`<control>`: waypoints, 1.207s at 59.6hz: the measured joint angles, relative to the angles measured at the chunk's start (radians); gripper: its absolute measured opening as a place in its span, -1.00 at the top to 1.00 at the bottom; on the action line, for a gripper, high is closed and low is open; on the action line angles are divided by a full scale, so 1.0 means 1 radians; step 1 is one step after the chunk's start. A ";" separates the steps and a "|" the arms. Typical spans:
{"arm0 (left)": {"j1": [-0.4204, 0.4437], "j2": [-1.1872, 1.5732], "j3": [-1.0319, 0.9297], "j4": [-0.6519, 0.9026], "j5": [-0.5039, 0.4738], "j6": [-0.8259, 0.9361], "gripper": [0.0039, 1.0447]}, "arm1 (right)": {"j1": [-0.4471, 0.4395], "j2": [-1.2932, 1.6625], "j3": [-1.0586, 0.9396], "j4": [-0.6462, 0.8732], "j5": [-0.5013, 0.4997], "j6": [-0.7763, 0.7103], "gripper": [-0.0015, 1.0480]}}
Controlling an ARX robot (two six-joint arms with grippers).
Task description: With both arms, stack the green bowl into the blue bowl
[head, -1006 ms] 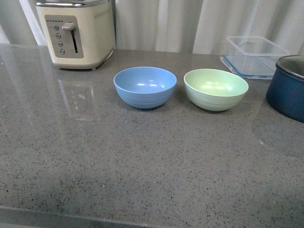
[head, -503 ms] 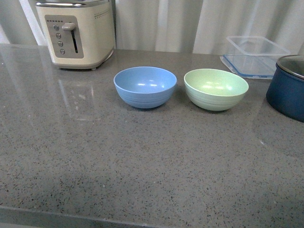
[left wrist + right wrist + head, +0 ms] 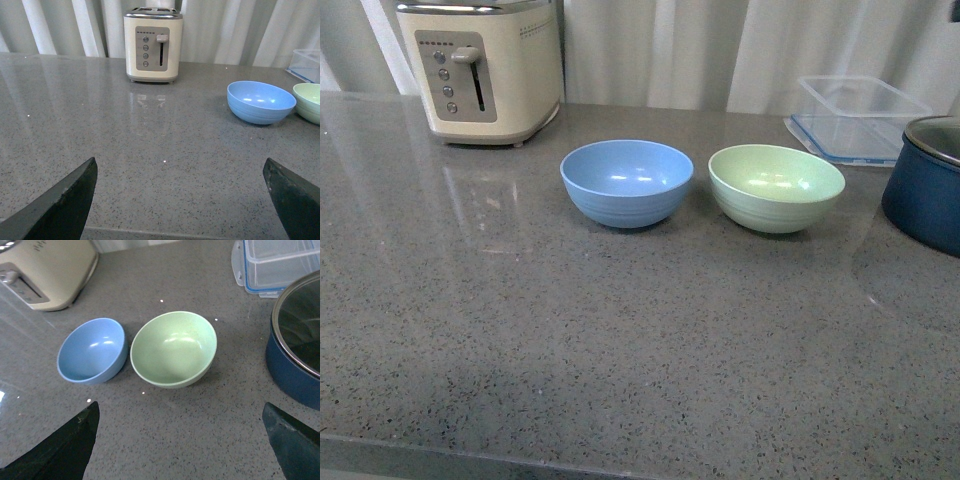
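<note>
Left gripper [image 3: 179, 197] fingers spread wide, holding nothing; right gripper [image 3: 180, 440] same deal. Grey speckled countertop [image 3: 620, 350]. Front view mid-frame: blue bowl [image 3: 626, 183] just left of green bowl [image 3: 776, 187], small gap, both upright. Navy pot [image 3: 925, 195] right edge, toaster [image 3: 485, 70] upper left.

Blue bowl [image 3: 626, 183], centre of frame: light sky-blue, matte, faint horiz. ridges nr base. Green bowl [image 3: 776, 187], right of it: pale mint, same ridges. Counter [image 3: 620, 350]: mid-grey w/ dark & light flecks, glossy. Toaster [image 3: 485, 70], upper left: cream, grey panel. Pot [image 3: 925, 200], right edge: dark navy, metal rim. Container [image 3: 860, 110], upper right: clear, blue-edged lid. Curtain [image 3: 650, 50]: off-white, vert. folds. Left gripper [image 3: 180, 167] & right gripper [image 3: 180, 407]: black.
</note>
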 joint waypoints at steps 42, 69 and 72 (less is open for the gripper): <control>0.000 0.000 0.000 0.000 0.000 0.000 -0.88 | 0.041 0.710 0.489 -0.109 0.271 0.071 -0.81; 0.000 0.000 0.000 0.000 0.000 0.000 -0.88 | 0.050 0.802 0.550 -0.133 0.310 0.100 0.52; 0.000 0.000 0.000 0.000 0.000 0.000 -0.88 | 0.049 0.802 0.551 -0.133 0.310 0.101 0.65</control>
